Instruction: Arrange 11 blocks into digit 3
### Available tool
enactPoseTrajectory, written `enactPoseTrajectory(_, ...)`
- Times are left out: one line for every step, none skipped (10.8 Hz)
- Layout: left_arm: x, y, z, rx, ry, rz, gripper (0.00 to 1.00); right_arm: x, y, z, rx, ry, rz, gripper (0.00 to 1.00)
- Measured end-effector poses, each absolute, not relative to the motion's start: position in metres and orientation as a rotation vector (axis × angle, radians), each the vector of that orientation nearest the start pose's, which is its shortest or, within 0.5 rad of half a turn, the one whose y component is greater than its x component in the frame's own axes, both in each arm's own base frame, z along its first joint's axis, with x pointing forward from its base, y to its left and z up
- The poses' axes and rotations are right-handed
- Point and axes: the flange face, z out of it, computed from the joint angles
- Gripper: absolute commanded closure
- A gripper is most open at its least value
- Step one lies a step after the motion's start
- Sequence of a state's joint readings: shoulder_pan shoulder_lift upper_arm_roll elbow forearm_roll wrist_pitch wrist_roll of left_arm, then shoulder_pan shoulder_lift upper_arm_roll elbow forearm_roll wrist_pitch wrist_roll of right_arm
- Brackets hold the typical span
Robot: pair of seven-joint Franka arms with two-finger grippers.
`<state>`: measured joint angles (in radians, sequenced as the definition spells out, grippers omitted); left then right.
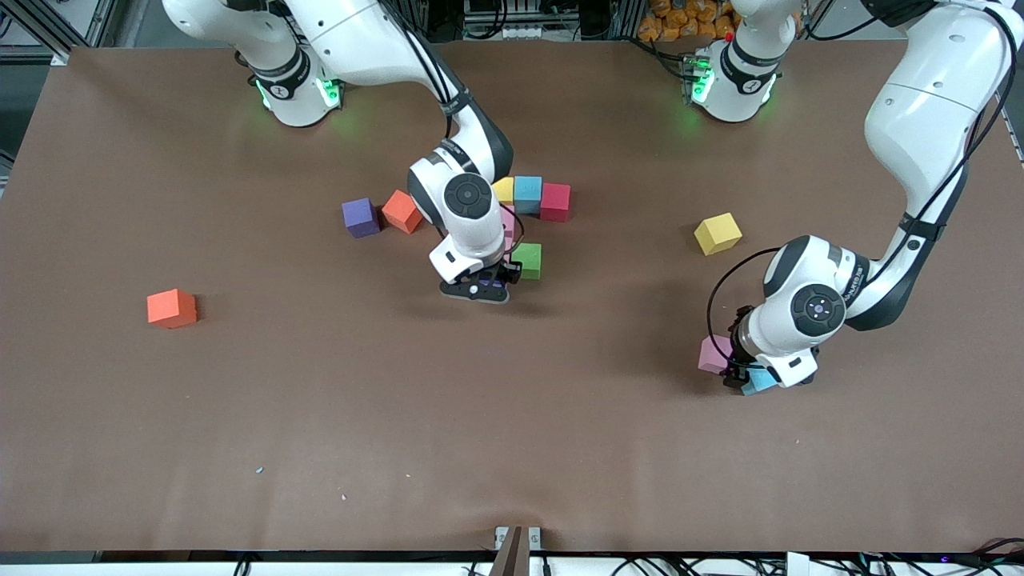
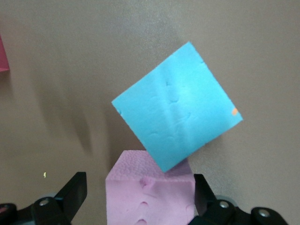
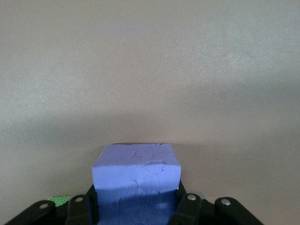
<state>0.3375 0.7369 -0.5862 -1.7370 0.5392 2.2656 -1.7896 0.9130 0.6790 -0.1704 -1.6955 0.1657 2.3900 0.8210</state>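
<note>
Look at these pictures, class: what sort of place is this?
Probably a robotics lab. Two arms are mounted at a brown-covered table strewn with foam blocks such as an orange block, and aluminium framing and cables edge the scene.

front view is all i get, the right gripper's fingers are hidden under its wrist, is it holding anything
Observer: Yes. The right wrist view shows the right gripper shut on a purple block.
Operator: and the left one, gripped yet
Observer: Not yet. The left gripper is open and straddles the pink block, with a gap at one finger.
Operator: is its neighbour clear of it
Observer: No. The light blue block lies turned at an angle, and one corner appears to press against the pink block's edge.
</note>
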Motion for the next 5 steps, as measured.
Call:
enactPoseTrajectory(0.6485,-0.1154,0.2041,-2.477,-1.860,0.016,0.00,0.4904,0.4700,0.2067,-3.115,0.226,-0.034,1.00)
enactPoseTrajectory(0.6483,-0.1159,0.2042,-2.477,-1.859,0.016,0.00,0.4882,0.4721,0.2063,-3.129,0.194,-0.050,1.00)
enactPoseTrajectory(0.6471,-0.1166,0.2029,-2.478,-1.855,0.020,0.00,0.4863,0.4740,0.2059,-3.139,0.173,-0.062,1.00)
enactPoseTrajectory(0.6452,-0.1175,0.2010,-2.477,-1.850,0.025,0.00,0.4857,0.4746,0.2058,-3.142,0.168,-0.065,1.00)
enactPoseTrajectory(0.6425,-0.1185,0.1984,-2.476,-1.844,0.033,0.00,0.4854,0.4749,0.2057,-3.142,0.166,-0.065,1.00)
